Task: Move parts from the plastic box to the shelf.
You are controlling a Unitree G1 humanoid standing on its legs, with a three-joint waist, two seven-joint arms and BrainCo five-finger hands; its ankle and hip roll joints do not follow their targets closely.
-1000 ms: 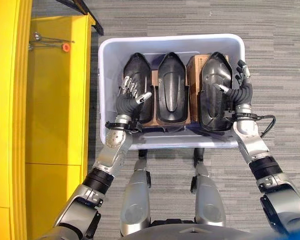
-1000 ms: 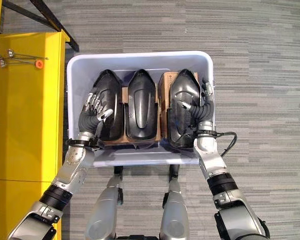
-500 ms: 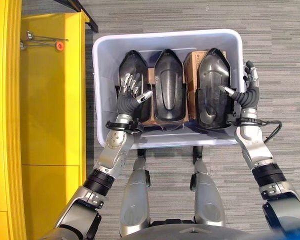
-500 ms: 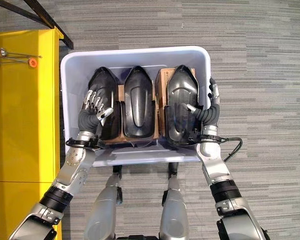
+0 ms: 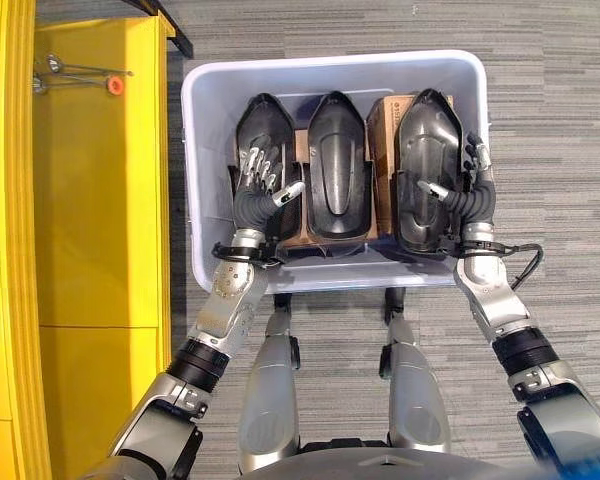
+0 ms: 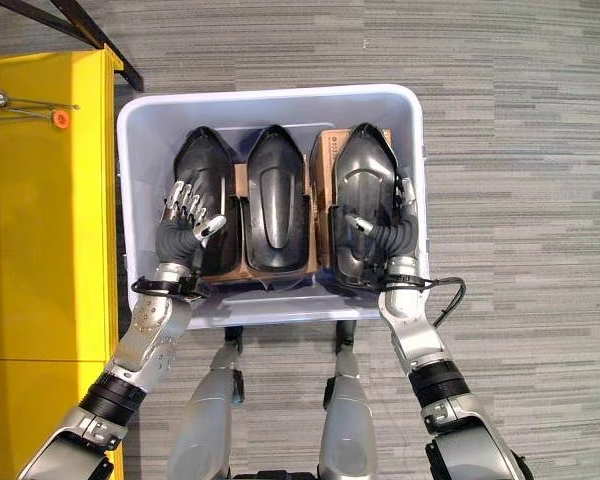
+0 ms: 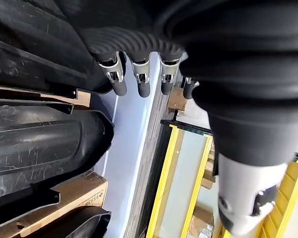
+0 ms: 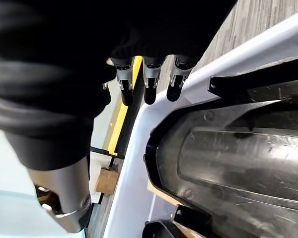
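Black moulded parts stood three abreast in the pale plastic box (image 5: 205, 150) on the grey striped carpet (image 5: 550, 120), each with its long axis running away from the robot and its narrow, rounded nose toward the far wall of the box. The left part (image 5: 262, 135) lay along the box's left side, the middle part (image 5: 338, 165) beside it, and the right part (image 5: 427, 150) close to the right wall; brown cardboard dividers (image 5: 382, 125) showed between them, mostly covered, so their full shape could not be made out. The near ends of the outer parts were partly cut off from sight by the wrists. The left hand (image 5: 263, 185) rested on the left part, fingers straight and spread over its upper surface, the thumb reaching toward the middle part; in the left wrist view its fingers (image 7: 140, 79) stood relaxed past the dark cover, curled round nothing. The right hand (image 6: 390, 225) sat at the right part's outer edge, the thumb laid across the top of the part and the fingers pointing forward above the box wall, a loose hold that was not clearly a grasp; in the right wrist view the fingers (image 8: 149, 84) stood straight beside the part's rim. A yellow shelf unit (image 5: 100, 200) stood just left of the box, with a small red-tipped metal item (image 5: 112, 86) on it too small to identify.
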